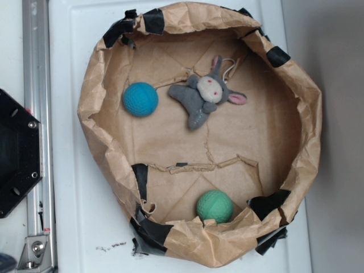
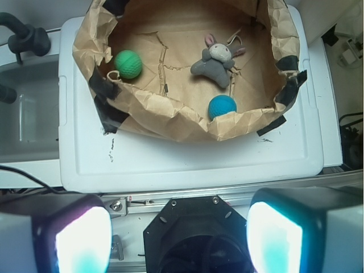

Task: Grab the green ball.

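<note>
Green ball at 6 o'clock inside paper bowl, against the wall, blue ball at 10 o'clock, plush bunny near 12, tool spread wide, empty, well apart from bowl.

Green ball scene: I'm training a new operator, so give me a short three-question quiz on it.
1. True or false: the green ball touches the blue ball.
2. What lies inside the paper bowl besides the two balls? A) a spoon B) a grey plush bunny C) a cup
3. In the wrist view, is the gripper open or shut?

Key: 1 false, they lie apart. 2 B. 3 open, and outside the bowl.
</note>
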You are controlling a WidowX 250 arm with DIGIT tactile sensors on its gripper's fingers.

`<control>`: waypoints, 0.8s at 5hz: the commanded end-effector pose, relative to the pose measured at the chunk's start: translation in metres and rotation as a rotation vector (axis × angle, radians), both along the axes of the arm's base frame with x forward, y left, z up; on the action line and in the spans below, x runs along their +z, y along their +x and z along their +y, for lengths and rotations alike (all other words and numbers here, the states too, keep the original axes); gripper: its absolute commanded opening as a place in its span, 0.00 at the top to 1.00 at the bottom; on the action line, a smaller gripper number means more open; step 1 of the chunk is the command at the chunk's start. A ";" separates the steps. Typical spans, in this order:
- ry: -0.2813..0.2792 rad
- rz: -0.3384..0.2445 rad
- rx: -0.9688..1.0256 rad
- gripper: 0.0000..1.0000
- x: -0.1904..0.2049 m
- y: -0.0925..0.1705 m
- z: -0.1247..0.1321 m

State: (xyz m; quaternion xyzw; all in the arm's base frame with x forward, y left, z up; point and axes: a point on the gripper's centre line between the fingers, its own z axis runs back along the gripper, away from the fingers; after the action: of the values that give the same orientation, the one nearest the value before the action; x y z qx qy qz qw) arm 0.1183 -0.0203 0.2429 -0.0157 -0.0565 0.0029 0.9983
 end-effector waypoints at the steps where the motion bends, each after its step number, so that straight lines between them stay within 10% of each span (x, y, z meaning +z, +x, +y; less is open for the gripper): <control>1: 0.000 0.000 0.000 0.00 0.000 0.000 0.000; 4: -0.185 0.068 0.581 0.00 -0.085 0.148 -0.008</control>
State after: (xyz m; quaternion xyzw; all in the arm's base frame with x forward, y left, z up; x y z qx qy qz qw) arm 0.2583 -0.0412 0.1425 -0.0822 0.0038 0.2754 0.9578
